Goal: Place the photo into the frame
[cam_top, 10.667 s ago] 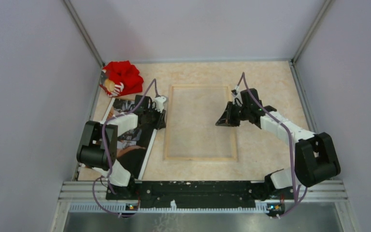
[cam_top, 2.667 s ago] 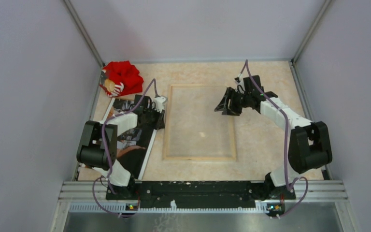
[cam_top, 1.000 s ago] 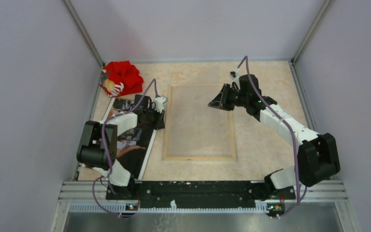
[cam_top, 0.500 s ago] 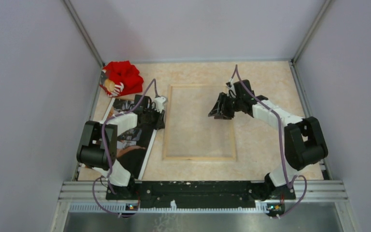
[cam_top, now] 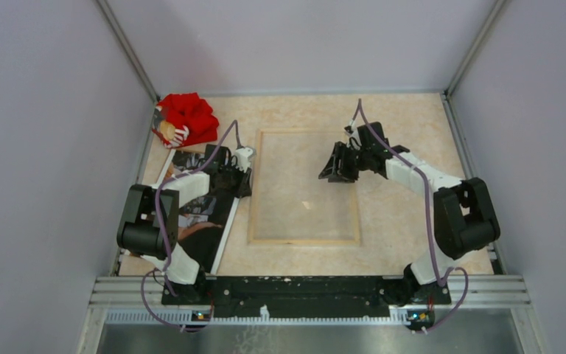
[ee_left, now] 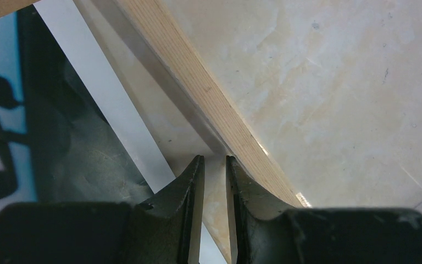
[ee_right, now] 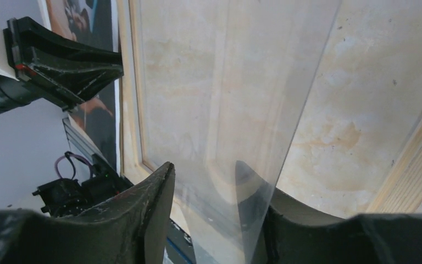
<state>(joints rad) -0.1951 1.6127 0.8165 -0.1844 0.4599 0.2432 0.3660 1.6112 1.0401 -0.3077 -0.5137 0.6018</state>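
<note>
Wood back uppermost, the frame (cam_top: 306, 240) lies flat at the middle of the desk (cam_top: 405, 125). The photo (cam_top: 210, 228) lies glossy face up just beside the frame's left rail, separated from it by a narrow strip of bare desk and partly covered by the left arm. The left tool (ee_left: 213, 159) stands over that strip near the rail's middle, jaws narrowly parted, with nothing seen between them. The right tool (ee_right: 203, 165) hangs over the far half of the frame's right rail, jaws apart, with a tilted clear sheet (ee_right: 242, 82) passing between them; finger contact cannot be confirmed. A red cloth bundle (cam_top: 186, 118) sits beyond the frame's far-left corner.
</note>
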